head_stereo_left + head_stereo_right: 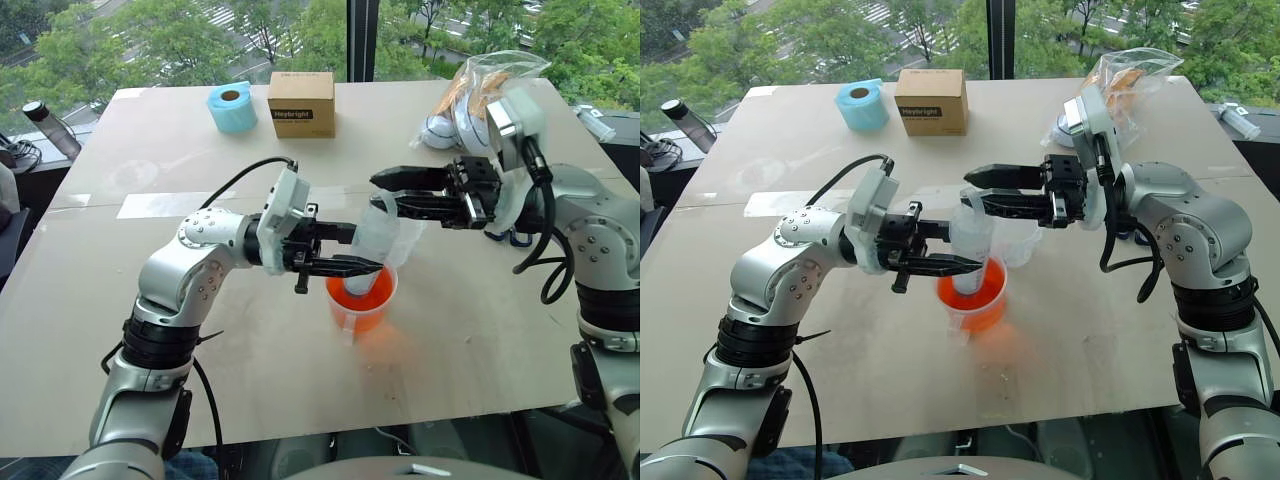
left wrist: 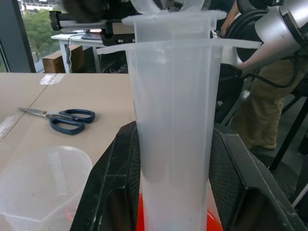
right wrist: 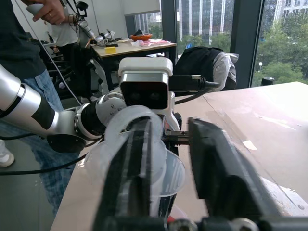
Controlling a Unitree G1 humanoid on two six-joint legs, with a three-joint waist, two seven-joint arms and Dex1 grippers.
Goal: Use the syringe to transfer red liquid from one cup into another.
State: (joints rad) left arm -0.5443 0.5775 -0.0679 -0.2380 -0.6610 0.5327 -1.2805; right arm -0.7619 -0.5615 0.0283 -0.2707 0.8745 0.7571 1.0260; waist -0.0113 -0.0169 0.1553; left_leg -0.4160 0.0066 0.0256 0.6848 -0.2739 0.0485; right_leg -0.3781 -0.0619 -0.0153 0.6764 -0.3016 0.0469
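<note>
The syringe (image 1: 378, 240) stands upright with its tip down in the orange-red handled cup (image 1: 362, 305), which holds red liquid (image 1: 348, 292). My left gripper (image 1: 368, 250) reaches in level from the left and is shut on the clear barrel (image 2: 173, 125). From the right, my right gripper (image 1: 385, 193) is closing on the looped plunger end (image 3: 135, 144) at the top of the syringe. The small colourless beaker (image 2: 43, 187) stands on the table right beside the orange cup.
Blue-handled scissors (image 2: 65, 120) lie on the table beyond the beaker. At the back stand a blue tape roll (image 1: 232, 106) and a cardboard box (image 1: 302, 103), with a plastic bag (image 1: 485, 85) at the back right. A person (image 3: 24, 72) stands beside the table.
</note>
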